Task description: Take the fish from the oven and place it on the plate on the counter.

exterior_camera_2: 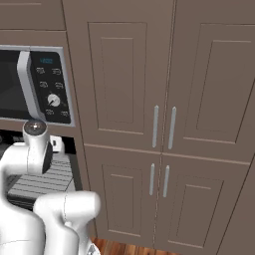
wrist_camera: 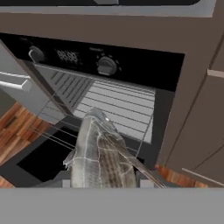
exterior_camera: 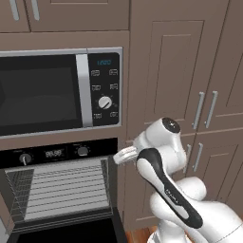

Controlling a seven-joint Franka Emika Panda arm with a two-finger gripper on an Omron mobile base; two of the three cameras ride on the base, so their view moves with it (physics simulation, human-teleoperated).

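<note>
Hand view: saw fish [wrist_camera: 98, 159] low at 6 o'clock, grey and scaly, lying lengthwise toward oven [wrist_camera: 122, 65], with finger tips [wrist_camera: 144, 179] flanking its near end; looked gripped, jaws closed on it. Beyond it, noted open oven cavity with wire racks [wrist_camera: 118, 103], knobs and display along 12 o'clock, door dropped down at 8 o'clock, wood floor [wrist_camera: 17, 127] at 9 o'clock. Left base view: found arm [exterior_camera: 166, 190] at 4 o'clock, hand [exterior_camera: 126, 154] beside oven's right edge; microwave [exterior_camera: 59, 90] above at 10 o'clock. Right base view: cabinets [exterior_camera_2: 164, 124] at 3 o'clock.
</note>
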